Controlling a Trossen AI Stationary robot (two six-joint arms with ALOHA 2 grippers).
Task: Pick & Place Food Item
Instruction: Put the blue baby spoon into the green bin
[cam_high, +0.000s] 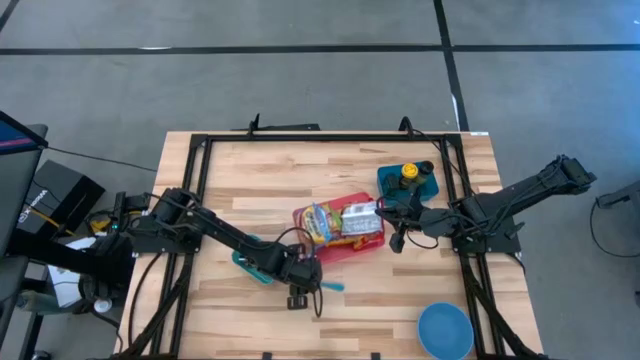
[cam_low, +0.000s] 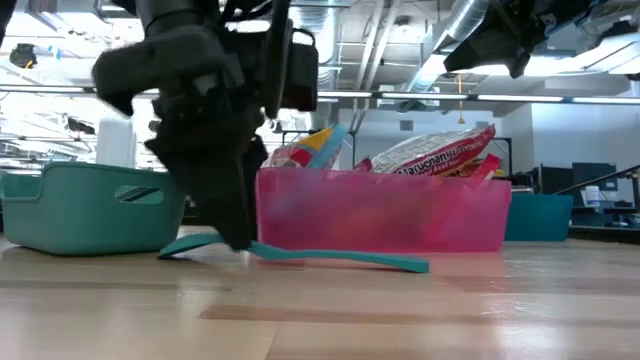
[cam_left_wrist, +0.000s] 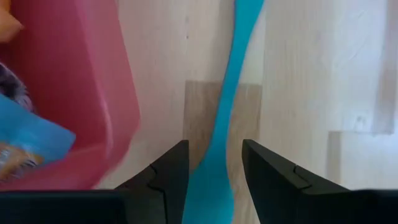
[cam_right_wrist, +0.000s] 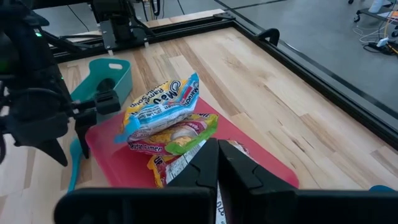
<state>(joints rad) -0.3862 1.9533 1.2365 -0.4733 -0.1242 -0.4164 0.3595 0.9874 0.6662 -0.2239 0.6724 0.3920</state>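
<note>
From above, the left pincer (cam_high: 300, 290) reaches down at the near side of the red bin (cam_high: 340, 245), straddling a teal spatula (cam_high: 325, 285) that lies flat on the table (cam_high: 260, 170). The right pincer (cam_high: 398, 238) hangs at the bin's other end, beside a dark teal tray (cam_high: 392, 180) with a yellow-capped bottle (cam_high: 409, 172).

At table height, the spatula (cam_low: 330, 257) lies along the front of the pink bin (cam_low: 385, 210), its long axis parallel to the bin wall, with snack packets (cam_low: 430, 150) sticking up above the rim.

The left wrist view shows the fingers (cam_left_wrist: 168, 171) half parted on either side of the spatula handle (cam_left_wrist: 227, 112), probably lined up for a grasp; nothing is gripped.

The right wrist view shows that arm's fingers (cam_right_wrist: 205, 165) clenched, empty, poised above the noodle packets (cam_right_wrist: 165, 106), apparently waiting.
</note>
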